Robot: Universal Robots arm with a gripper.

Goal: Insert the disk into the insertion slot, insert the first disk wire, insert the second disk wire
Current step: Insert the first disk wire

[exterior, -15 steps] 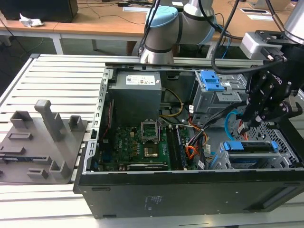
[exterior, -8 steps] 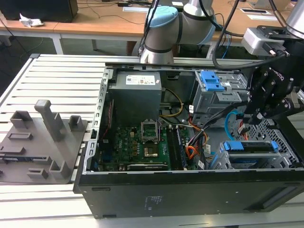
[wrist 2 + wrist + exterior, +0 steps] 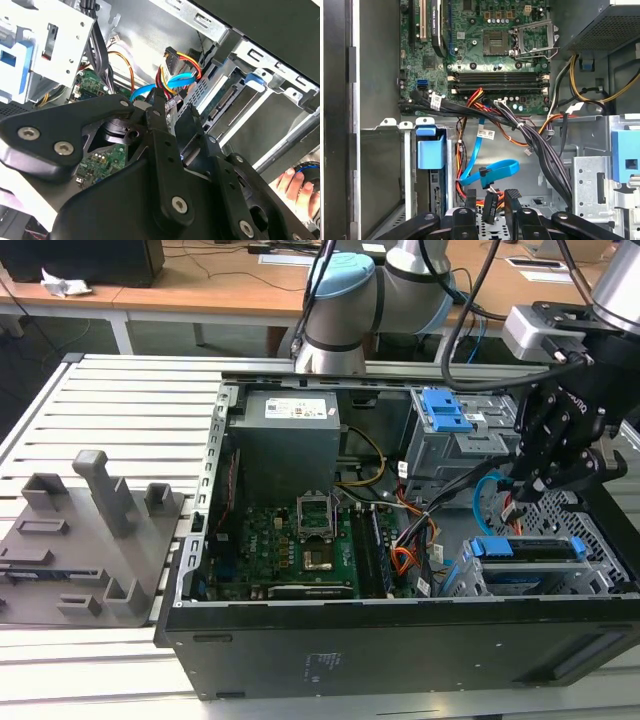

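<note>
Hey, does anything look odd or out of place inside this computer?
A person's hand sits beyond the metal frame in the second wrist view, close to the gripper. A blue cable loops loose, its plug seemingly unconnected.

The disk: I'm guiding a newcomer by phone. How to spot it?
Inside the open computer case, go to the exterior view's right. The disk lies in the low cage, framed in bright blue; the taller cage carries only a blue latch.

disk (image 3: 528,548): blue frame | insertion slot (image 3: 598,530): likely grey, perforated | wire (image 3: 492,170): blue | motherboard (image 3: 290,545): green
</note>
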